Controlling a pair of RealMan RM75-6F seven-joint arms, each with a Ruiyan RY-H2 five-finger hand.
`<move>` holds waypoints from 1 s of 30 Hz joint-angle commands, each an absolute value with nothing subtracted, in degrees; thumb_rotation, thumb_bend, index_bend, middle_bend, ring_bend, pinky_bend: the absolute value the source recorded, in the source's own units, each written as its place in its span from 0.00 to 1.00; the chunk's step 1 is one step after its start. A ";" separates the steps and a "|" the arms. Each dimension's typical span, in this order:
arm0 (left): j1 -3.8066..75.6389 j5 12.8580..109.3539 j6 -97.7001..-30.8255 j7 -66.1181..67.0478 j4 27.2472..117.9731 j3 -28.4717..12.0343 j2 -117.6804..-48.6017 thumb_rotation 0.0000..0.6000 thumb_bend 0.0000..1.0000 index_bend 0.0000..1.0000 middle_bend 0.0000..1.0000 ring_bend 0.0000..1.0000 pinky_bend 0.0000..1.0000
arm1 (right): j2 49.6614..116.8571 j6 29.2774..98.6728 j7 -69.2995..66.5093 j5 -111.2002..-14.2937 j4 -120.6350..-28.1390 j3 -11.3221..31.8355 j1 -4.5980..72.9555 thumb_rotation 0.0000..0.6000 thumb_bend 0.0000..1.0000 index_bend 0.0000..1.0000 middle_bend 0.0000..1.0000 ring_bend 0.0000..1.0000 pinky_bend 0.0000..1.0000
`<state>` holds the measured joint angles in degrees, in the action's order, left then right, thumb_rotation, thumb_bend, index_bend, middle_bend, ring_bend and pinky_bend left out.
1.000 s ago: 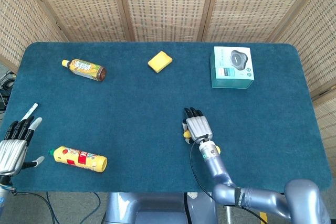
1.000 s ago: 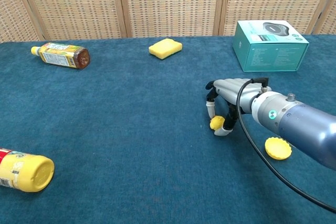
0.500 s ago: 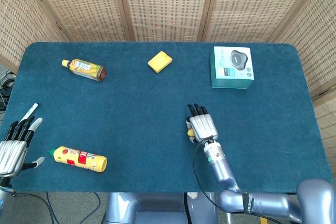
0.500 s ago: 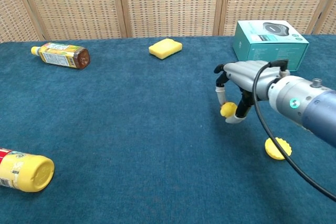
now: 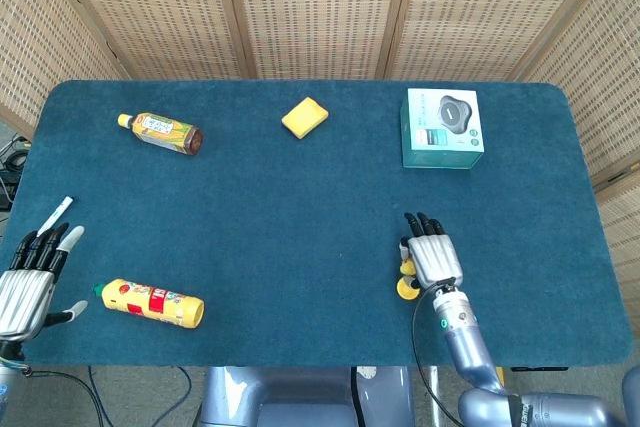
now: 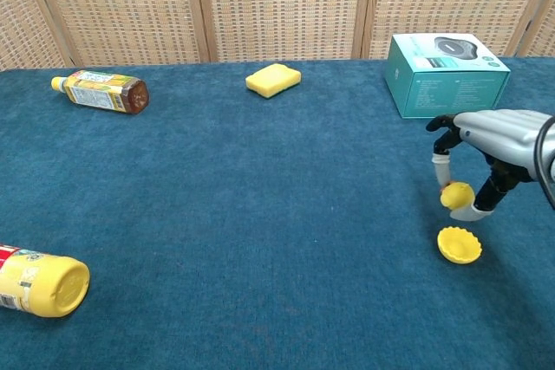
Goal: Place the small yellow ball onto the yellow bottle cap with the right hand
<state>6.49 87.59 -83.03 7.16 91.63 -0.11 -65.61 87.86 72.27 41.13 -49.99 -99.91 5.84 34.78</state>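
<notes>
My right hand (image 6: 490, 149) (image 5: 433, 257) hangs above the table near the front right, pinching the small yellow ball (image 6: 456, 195) (image 5: 406, 268) between thumb and a finger. The ball is in the air, just above and slightly behind the yellow bottle cap (image 6: 459, 244) (image 5: 406, 288), which lies open side up on the blue cloth. Ball and cap are apart. My left hand (image 5: 28, 279) hovers at the table's front left edge with its fingers spread and nothing in it.
A yellow bottle (image 5: 152, 303) lies on its side at the front left. A brown drink bottle (image 5: 160, 132) lies at the back left, a yellow sponge (image 5: 304, 116) at the back middle, a teal box (image 5: 442, 127) at the back right.
My right hand carried the ball to the right, from the table's middle to just over the cap. The left hand has not moved.
</notes>
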 commanded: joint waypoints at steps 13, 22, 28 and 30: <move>6.57 88.18 -82.91 7.38 91.83 0.16 -65.65 1.00 0.14 0.00 0.00 0.00 0.00 | 86.37 73.13 38.89 -54.75 -101.82 2.04 31.27 1.00 0.17 0.54 0.06 0.00 0.12; 6.38 88.11 -83.33 7.10 92.01 0.03 -65.41 1.00 0.14 0.00 0.00 0.00 0.00 | 88.10 72.23 39.64 -54.64 -100.59 1.64 30.94 1.00 0.17 0.54 0.06 0.00 0.12; 6.31 88.11 -83.49 6.80 91.96 -0.05 -65.36 1.00 0.14 0.00 0.00 0.00 0.00 | 88.61 71.54 39.66 -53.83 -99.21 2.37 30.83 1.00 0.17 0.54 0.06 0.00 0.12; 6.34 88.02 -83.34 6.87 91.99 -0.03 -65.37 1.00 0.14 0.00 0.00 0.00 0.00 | 88.58 71.42 39.61 -53.79 -99.01 2.46 30.75 1.00 0.17 0.54 0.06 0.00 0.12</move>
